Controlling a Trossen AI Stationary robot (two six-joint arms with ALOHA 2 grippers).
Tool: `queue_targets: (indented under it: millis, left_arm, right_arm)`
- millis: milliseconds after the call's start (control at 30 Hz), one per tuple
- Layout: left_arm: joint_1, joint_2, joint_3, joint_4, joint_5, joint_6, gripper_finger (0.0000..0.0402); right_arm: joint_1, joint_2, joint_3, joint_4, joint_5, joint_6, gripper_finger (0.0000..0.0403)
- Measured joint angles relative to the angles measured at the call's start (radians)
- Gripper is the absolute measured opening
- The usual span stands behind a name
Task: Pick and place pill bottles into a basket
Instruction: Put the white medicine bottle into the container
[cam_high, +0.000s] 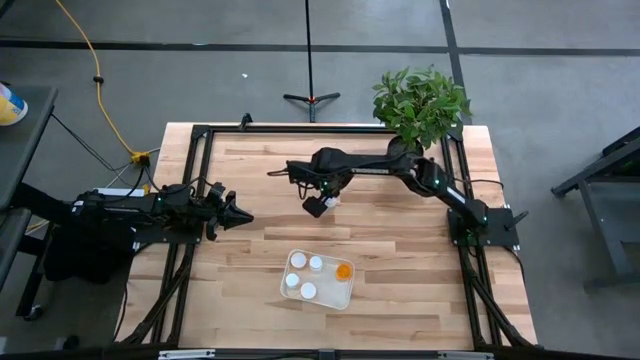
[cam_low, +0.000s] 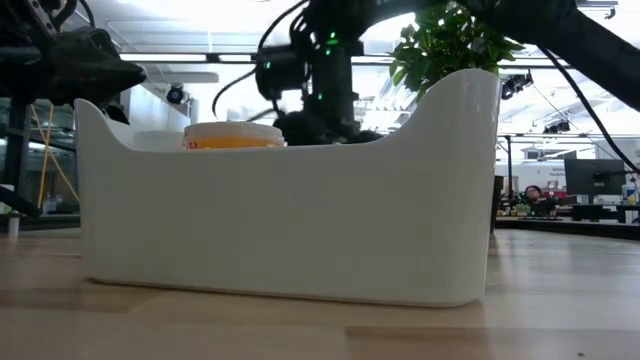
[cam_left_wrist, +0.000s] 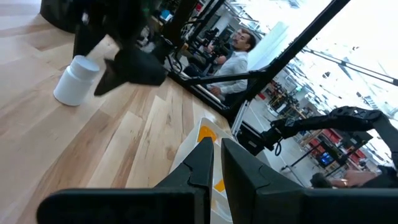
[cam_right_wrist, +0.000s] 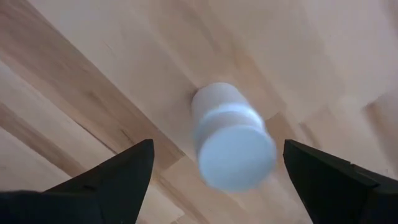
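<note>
High view shows us the wooden table from above. The shallow white rectangular basket lies toward six o'clock from the table's middle, and we count five small pill bottles inside it: four with white caps up and one showing orange. The right gripper hangs near the middle of the table, at about twelve o'clock from the basket and well apart from it. In the right wrist view its two dark fingers stand wide apart, and a white bottle stands on the wood between them; the fingers do not touch it, so this gripper holds nothing. The left gripper waits at nine o'clock on the table, its fingers nearly together with only a thin gap, holding nothing. A green plant stands at one o'clock. In the left wrist view a person in a white shirt shows beyond the table.
</note>
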Motion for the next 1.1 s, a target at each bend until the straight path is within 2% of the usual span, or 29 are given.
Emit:
queue_targets:
  millis: [800, 1100]
  left_arm:
    - [0.000, 0.000, 0.000, 0.000, 0.000, 0.000, 0.0067]
    - [0.000, 0.000, 0.000, 0.000, 0.000, 0.000, 0.0067]
  right_arm:
    - [0.002, 0.069, -0.002, 0.029, -0.017, -0.021, 0.0342]
    - [0.002, 0.073, -0.002, 0.038, -0.015, -0.025, 0.0296]
